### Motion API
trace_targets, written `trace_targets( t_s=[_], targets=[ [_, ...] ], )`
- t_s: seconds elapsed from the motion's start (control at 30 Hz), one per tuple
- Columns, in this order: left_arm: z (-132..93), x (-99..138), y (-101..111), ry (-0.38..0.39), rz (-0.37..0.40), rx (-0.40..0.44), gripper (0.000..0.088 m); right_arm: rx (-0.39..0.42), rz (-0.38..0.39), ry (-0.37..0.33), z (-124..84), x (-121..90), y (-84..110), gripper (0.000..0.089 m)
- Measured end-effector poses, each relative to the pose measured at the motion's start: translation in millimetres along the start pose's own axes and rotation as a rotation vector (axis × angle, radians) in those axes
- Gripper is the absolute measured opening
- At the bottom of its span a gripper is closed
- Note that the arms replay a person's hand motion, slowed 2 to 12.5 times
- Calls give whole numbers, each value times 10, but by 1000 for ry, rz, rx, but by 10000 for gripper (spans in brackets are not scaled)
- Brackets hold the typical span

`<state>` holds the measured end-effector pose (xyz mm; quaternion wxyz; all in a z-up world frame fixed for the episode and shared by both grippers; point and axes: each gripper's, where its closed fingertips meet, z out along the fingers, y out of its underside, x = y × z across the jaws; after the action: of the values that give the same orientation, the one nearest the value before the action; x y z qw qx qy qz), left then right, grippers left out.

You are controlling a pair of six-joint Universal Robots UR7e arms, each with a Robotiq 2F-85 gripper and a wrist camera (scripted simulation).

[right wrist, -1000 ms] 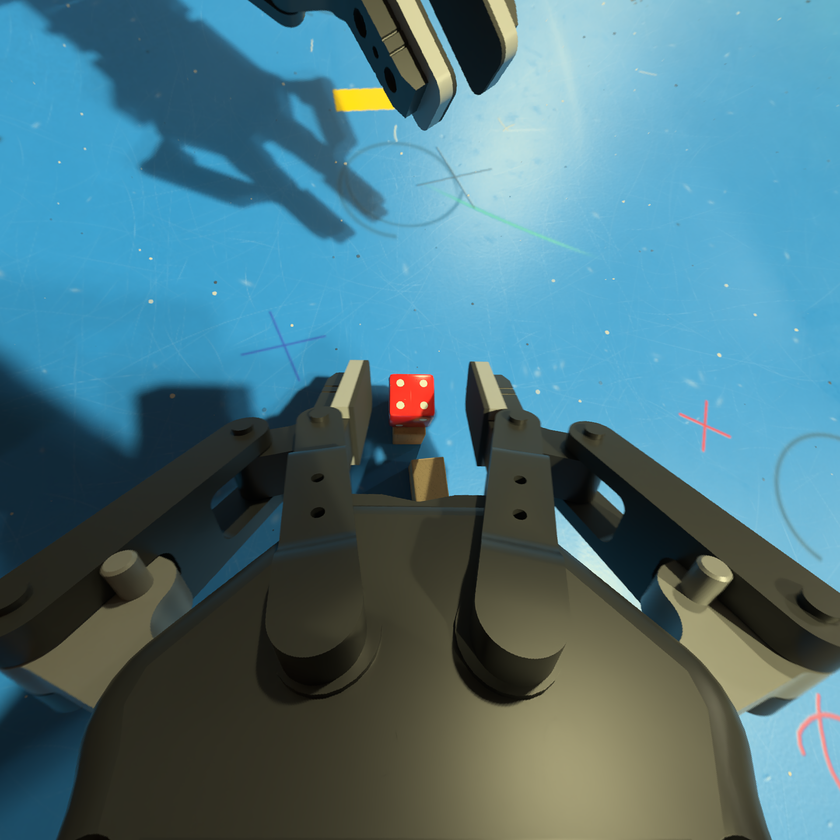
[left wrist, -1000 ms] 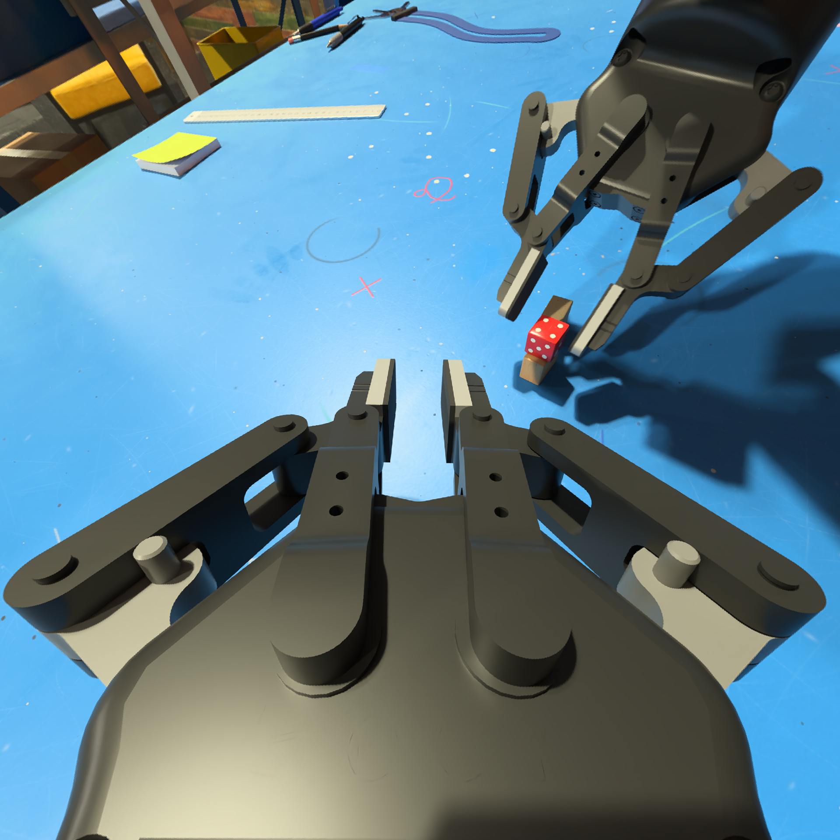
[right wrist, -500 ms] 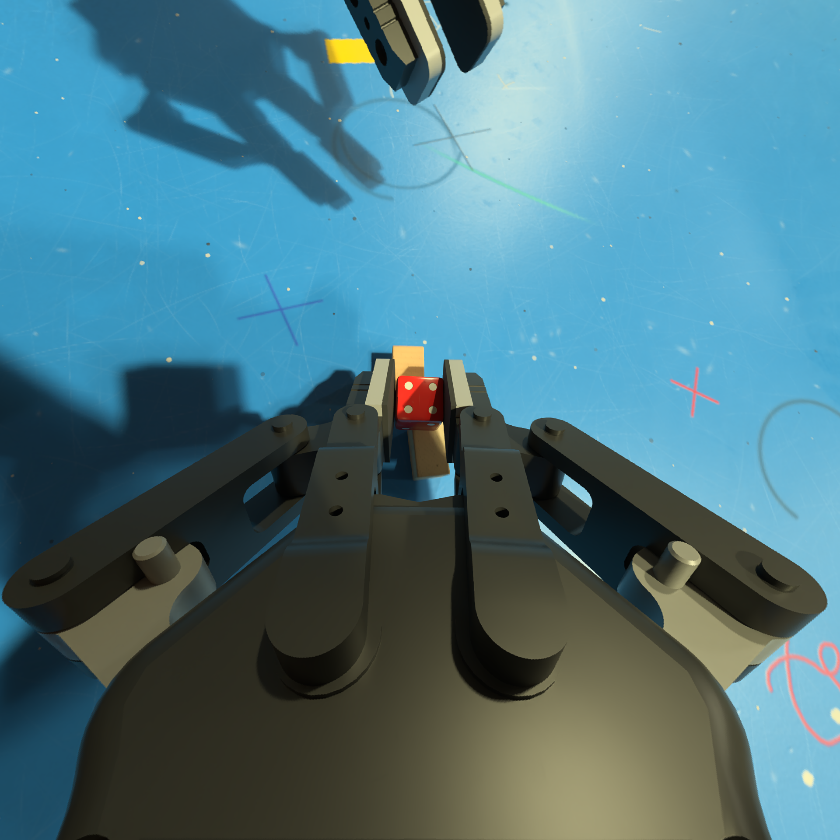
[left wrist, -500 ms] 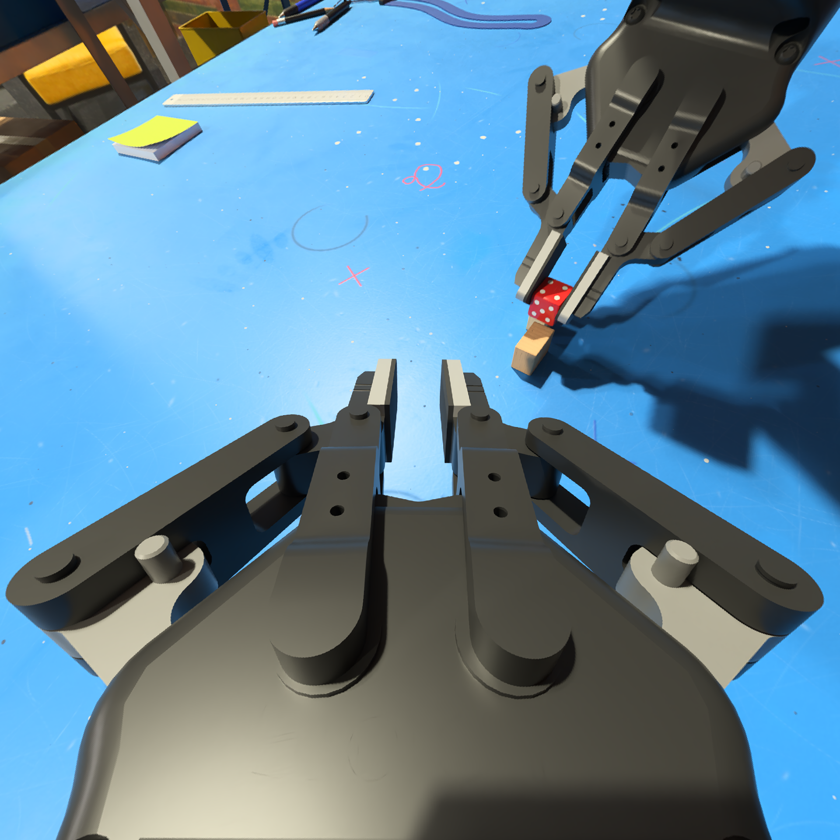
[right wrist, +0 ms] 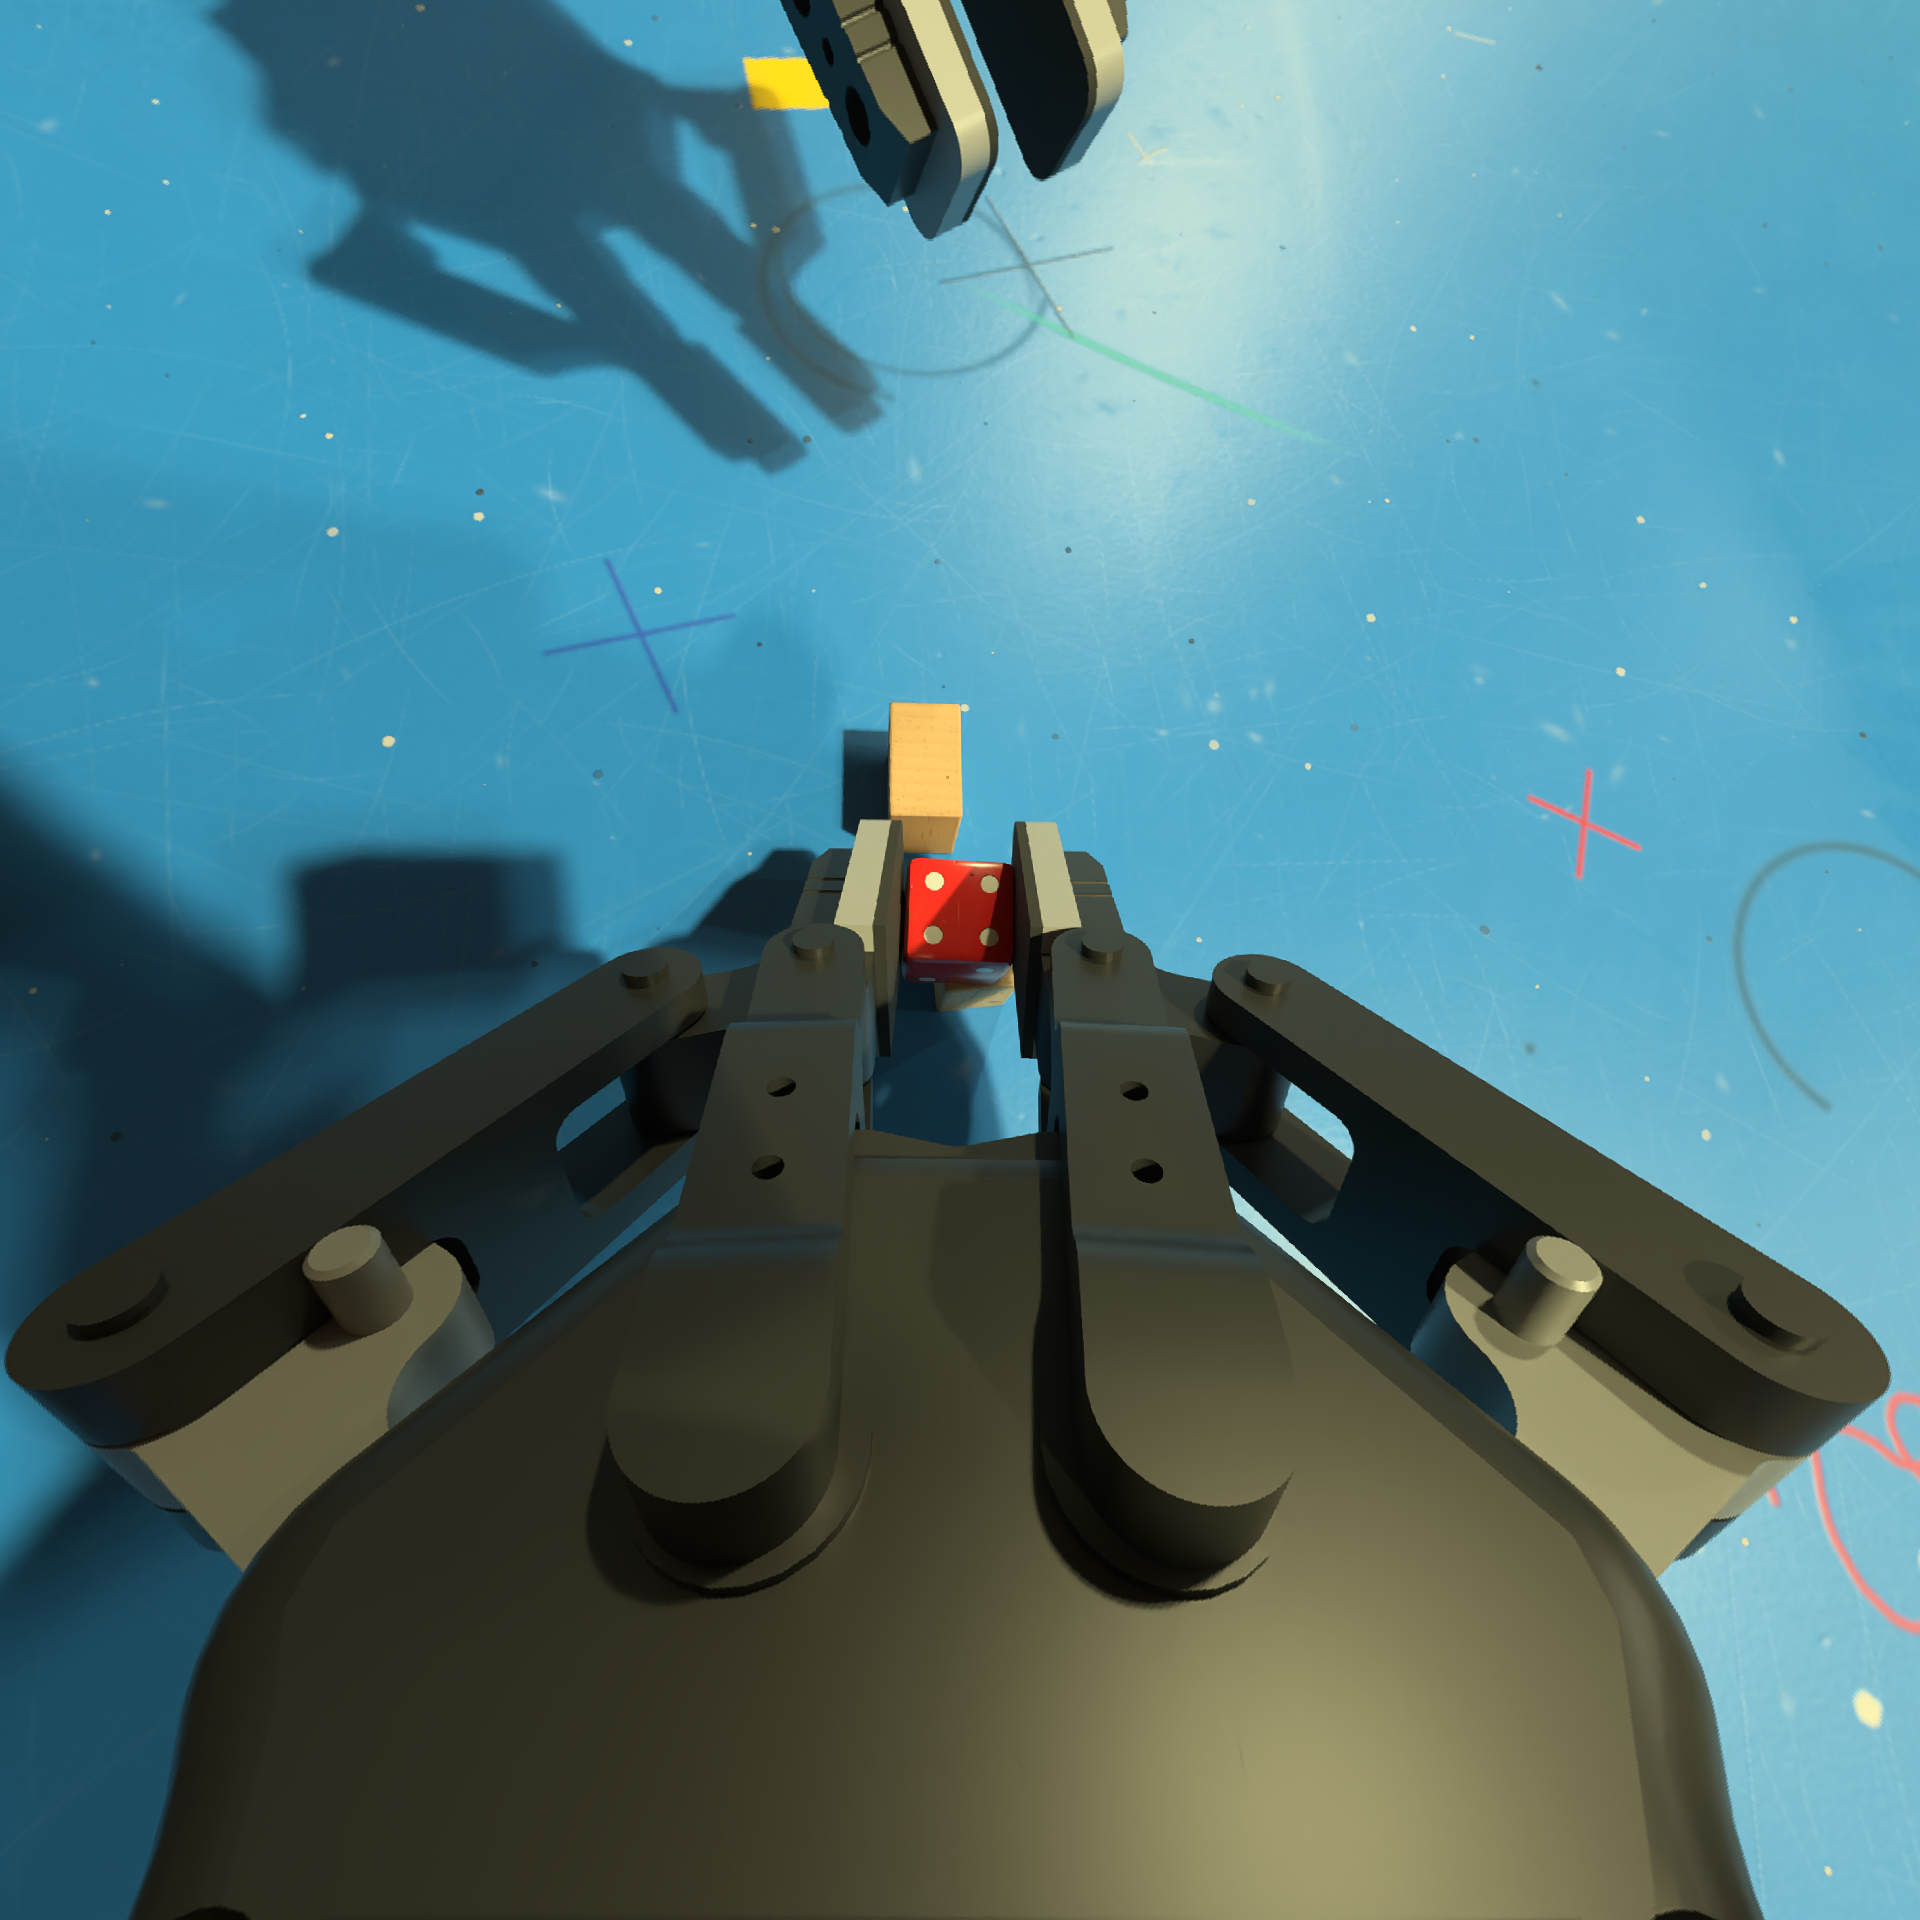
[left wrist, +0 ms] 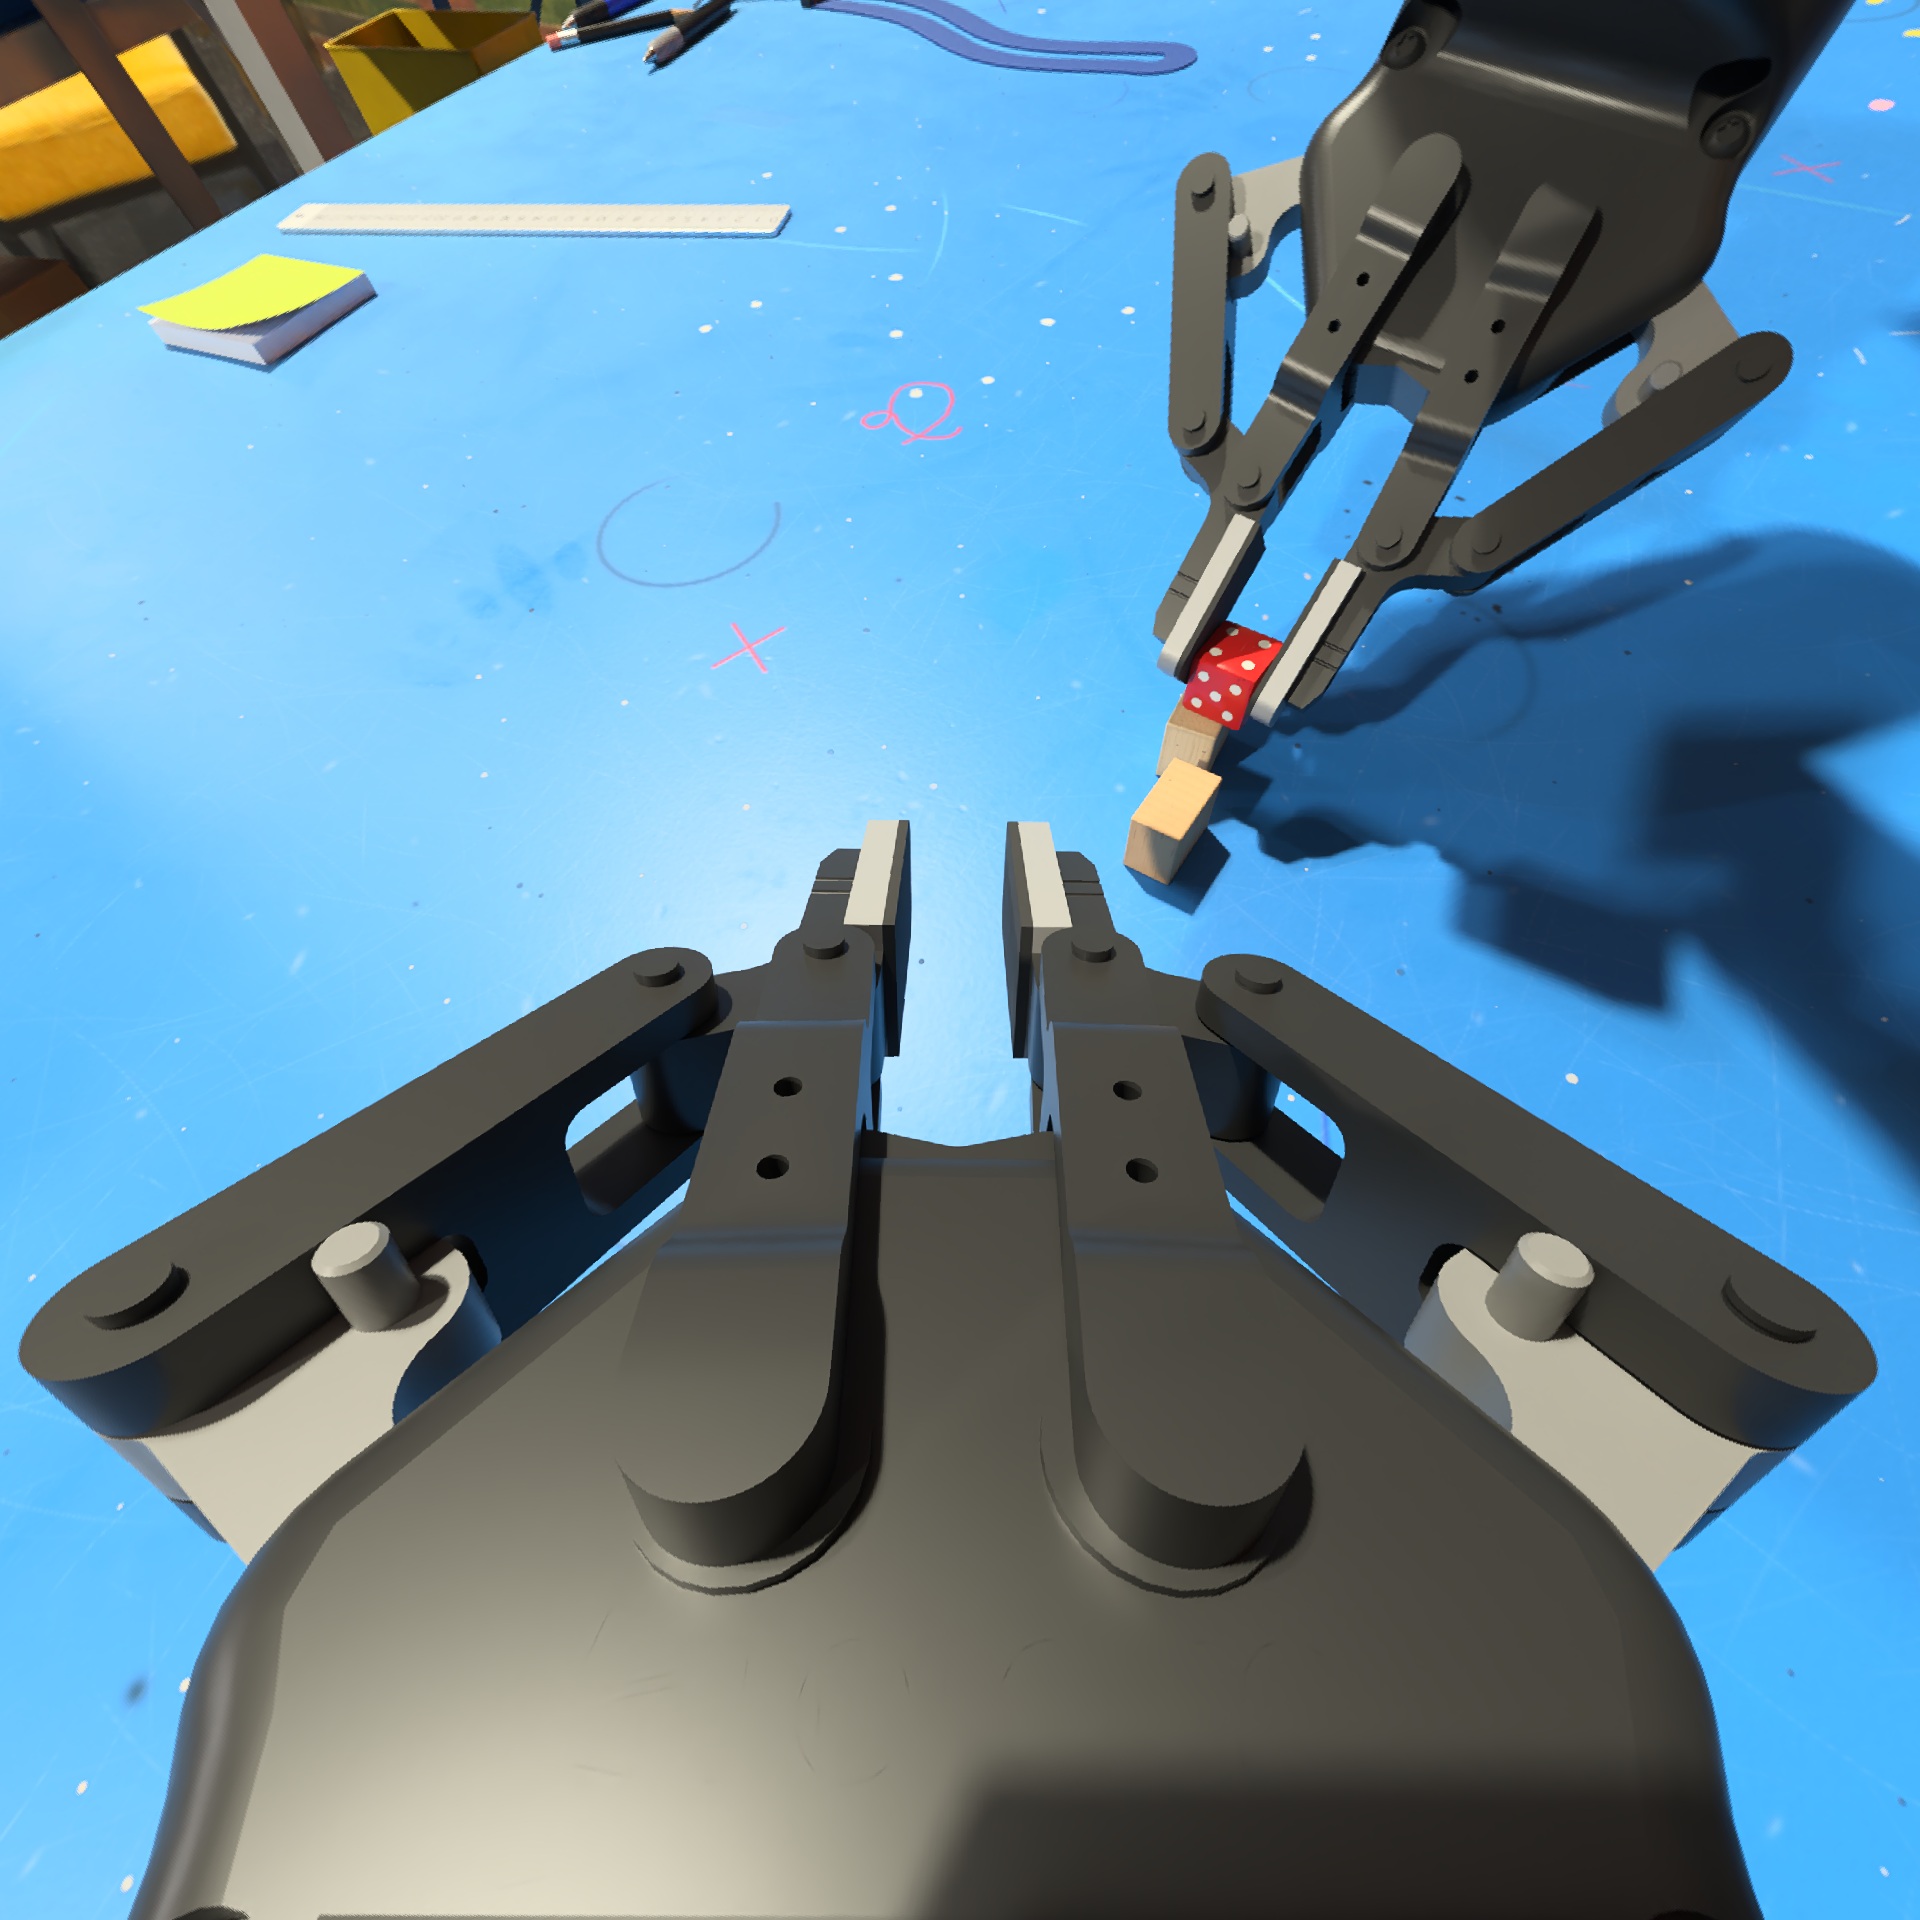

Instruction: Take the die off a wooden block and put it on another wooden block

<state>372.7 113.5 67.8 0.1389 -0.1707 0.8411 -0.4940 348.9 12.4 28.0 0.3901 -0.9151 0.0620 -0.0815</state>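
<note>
Right gripper (right wrist: 956,920) clamps die (right wrist: 954,920) above one wooden block (left wrist: 1188,738)

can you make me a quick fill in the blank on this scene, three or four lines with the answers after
1. The right tool is shut on the small red cube-shaped ____ with white dots.
2. The left tool holds ____ between its pads.
3. The die sits above one pale wooden block; a second pale wooden block lies on the ____ tabletop.
4. The yellow-topped notepad lies near a long pale ____.

Missing words: die; nothing; blue; ruler
</note>
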Motion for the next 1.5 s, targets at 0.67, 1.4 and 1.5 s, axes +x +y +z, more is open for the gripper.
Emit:
trace_targets(
  t_s=[0.67, 1.4, 1.5],
  targets=[
    [301, 101, -133, 72, 96, -80, 147, 20, -81, -99, 18, 22, -16, 187],
    [725, 237, -204, 250, 138, -126, 140, 124, 40, 26, -313, 111, -111, 450],
    [760, 267, -175, 284, 152, -145, 143, 156, 81, 68, -394, 116, -125, 440]
  ],
)
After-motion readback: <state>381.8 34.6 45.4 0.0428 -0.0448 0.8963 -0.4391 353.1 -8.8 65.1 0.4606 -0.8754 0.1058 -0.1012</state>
